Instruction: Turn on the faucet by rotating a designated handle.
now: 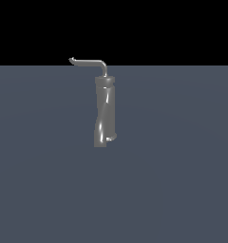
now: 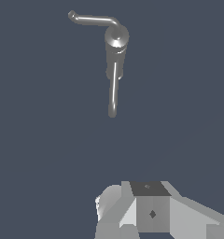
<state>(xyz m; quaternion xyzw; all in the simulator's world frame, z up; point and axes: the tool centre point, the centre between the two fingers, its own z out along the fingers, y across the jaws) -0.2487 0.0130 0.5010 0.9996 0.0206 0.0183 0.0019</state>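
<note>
Because the faucet (image 1: 105, 111) stands alone on the grey floor (image 1: 182, 180), its handle (image 1: 90, 62) reaching toward the exterior view's left, the approach is unobstructed. Only part of the gripper (image 2: 146, 210) shows, well apart from it; whether its jaws are spread, I cannot tell.

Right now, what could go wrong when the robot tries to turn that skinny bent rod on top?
1. The handle is far thinner than the faucet column, so the tool might slip off or miss it.
2. In the wrist view the tool sits well away from the faucet; a poorly aimed approach might bump the column instead.
3. The handle's hooked tip could snag the tool.
</note>
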